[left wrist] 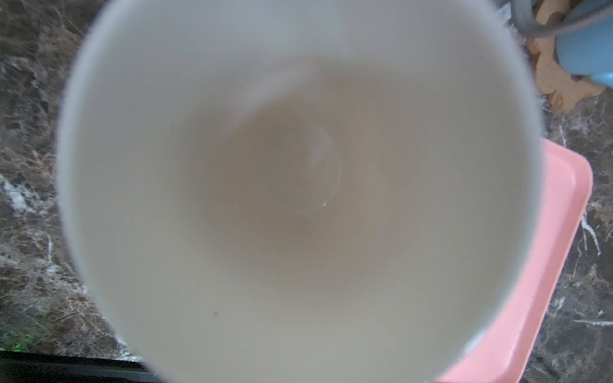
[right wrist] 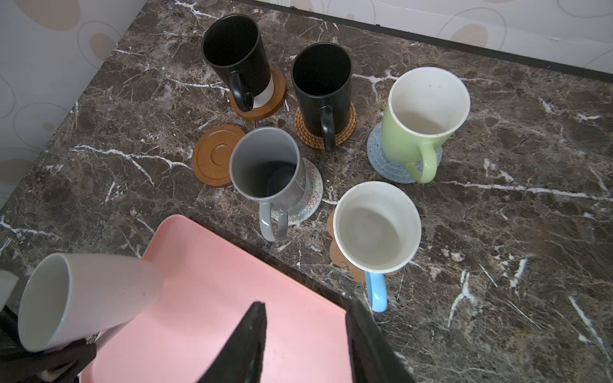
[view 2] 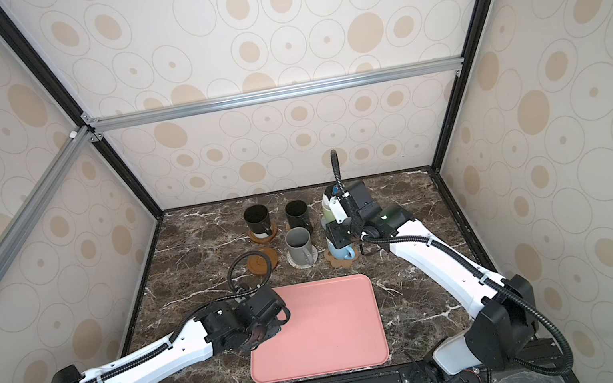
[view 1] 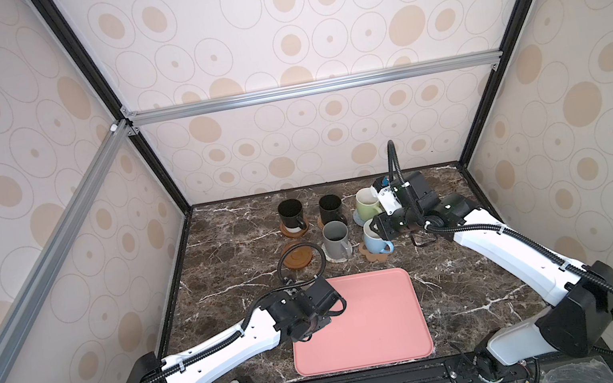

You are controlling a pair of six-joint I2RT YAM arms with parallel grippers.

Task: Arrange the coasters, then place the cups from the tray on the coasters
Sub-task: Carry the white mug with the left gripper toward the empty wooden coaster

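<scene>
My left gripper [view 1: 313, 325] is shut on the white cup [right wrist: 83, 298], which hangs tilted over the left edge of the pink tray [view 1: 376, 315]; the cup's inside [left wrist: 298, 185] fills the left wrist view. One brown wooden coaster [view 1: 298, 256] lies bare. The other coasters each bear a cup: two black cups [view 1: 290, 212] [view 1: 330, 207], a grey one [view 1: 336, 238], a light green one [view 1: 367, 201] and a light blue one [view 1: 375, 241]. My right gripper [right wrist: 306, 303] hangs open and holds nothing, raised above the light blue cup.
Dark marble table [view 1: 459, 281] enclosed by patterned walls on three sides. The left arm's cable loop [view 1: 299, 261] arches over the bare coaster. The right arm's wrist [view 1: 415, 199] stands beside the green cup.
</scene>
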